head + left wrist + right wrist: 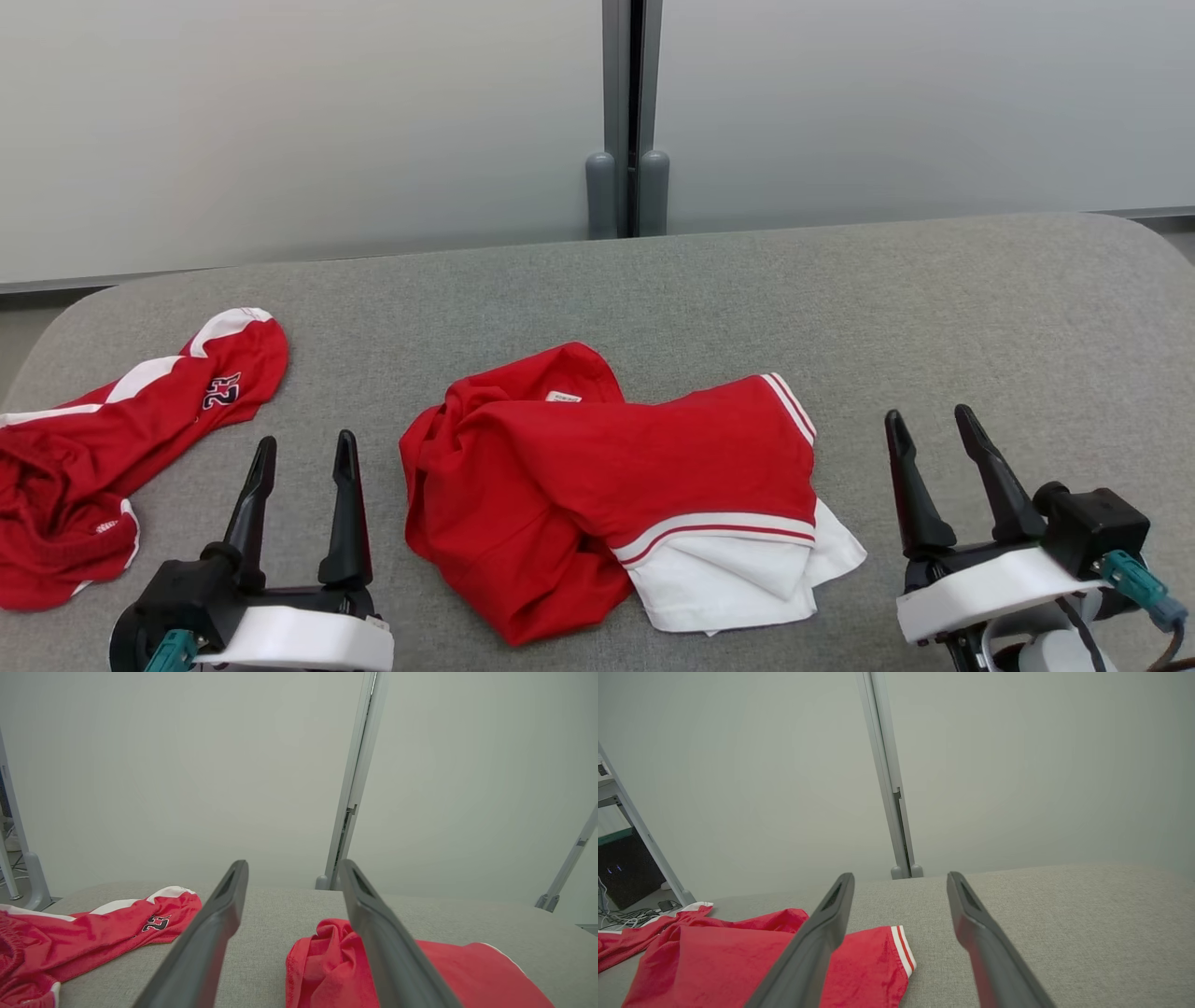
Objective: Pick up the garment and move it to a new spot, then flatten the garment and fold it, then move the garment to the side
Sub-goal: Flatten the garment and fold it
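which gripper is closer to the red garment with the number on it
Left. The left gripper sits just right of the numbered garment; the right gripper is far across, beyond the red-and-white garment.

Pale wall panels [299, 131], grey post [627, 93]
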You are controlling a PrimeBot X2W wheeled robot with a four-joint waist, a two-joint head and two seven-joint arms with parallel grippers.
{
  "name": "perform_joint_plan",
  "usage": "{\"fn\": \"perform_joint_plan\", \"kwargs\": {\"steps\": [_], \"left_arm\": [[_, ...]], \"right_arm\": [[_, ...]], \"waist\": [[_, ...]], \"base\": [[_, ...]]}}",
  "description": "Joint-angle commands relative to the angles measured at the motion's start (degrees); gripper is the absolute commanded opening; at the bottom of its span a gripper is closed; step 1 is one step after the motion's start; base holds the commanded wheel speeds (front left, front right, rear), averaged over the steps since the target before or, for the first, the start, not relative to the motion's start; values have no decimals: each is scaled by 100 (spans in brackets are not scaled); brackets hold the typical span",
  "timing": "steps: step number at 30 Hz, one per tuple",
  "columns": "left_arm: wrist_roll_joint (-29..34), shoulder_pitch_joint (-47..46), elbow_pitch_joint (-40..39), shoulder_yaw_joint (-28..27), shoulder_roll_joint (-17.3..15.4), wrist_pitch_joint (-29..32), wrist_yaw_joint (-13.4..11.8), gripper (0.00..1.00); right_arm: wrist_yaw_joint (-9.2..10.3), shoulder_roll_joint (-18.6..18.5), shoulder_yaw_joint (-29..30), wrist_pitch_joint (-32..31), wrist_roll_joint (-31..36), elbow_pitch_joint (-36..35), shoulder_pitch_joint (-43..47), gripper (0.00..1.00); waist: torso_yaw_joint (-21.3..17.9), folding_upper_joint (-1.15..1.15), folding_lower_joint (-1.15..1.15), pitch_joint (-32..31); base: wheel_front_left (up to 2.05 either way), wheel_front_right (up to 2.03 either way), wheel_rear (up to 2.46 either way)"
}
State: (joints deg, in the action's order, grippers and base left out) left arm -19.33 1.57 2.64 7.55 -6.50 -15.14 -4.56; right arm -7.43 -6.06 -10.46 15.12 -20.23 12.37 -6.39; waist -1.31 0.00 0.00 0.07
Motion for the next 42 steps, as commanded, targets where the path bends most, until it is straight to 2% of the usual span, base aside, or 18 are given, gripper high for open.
{"fn": "perform_joint_plan", "kwargs": {"steps": [1,5,11,18,23,30,33,34,42], "left_arm": [[61,57,-14,-43,9,0,54,100],[110,51,-7,-85,73,0,105,100],[171,22,29,-89,168,-1,192,100],[235,-7,78,-124,250,-1,237,100],[290,-42,130,-111,272,-1,307,100],[363,-97,226,-171,275,-1,348,100],[375,-116,253,-171,283,-1,380,100],[381,-123,262,-169,285,-1,388,100],[434,-156,324,-179,285,-1,421,100]], "right_arm": [[-11,-57,-72,3,-45,87,-18,100],[-11,-105,-251,-176,-229,387,-80,100],[-11,-89,-579,-1289,-628,1069,-259,100],[-11,51,-463,-2310,-882,1633,-472,100],[-11,139,-310,-2715,-926,1891,-600,100],[-11,215,-226,-2749,-941,2009,-673,100],[-11,232,-244,-2603,-970,1968,-695,12],[-11,233,-250,-2544,-986,1945,-711,0],[-11,172,-239,-2073,-950,1704,-804,0]], "waist": [[-4,0,0,-7],[14,0,0,-15],[132,0,0,20],[360,0,0,125],[525,0,0,188],[675,0,0,268],[702,0,0,311],[703,0,0,320],[598,0,0,297]], "base": [[0,0,0],[0,0,0],[0,0,0],[0,0,0],[0,0,0],[0,0,0],[0,0,0],[0,0,0],[0,0,0]]}}
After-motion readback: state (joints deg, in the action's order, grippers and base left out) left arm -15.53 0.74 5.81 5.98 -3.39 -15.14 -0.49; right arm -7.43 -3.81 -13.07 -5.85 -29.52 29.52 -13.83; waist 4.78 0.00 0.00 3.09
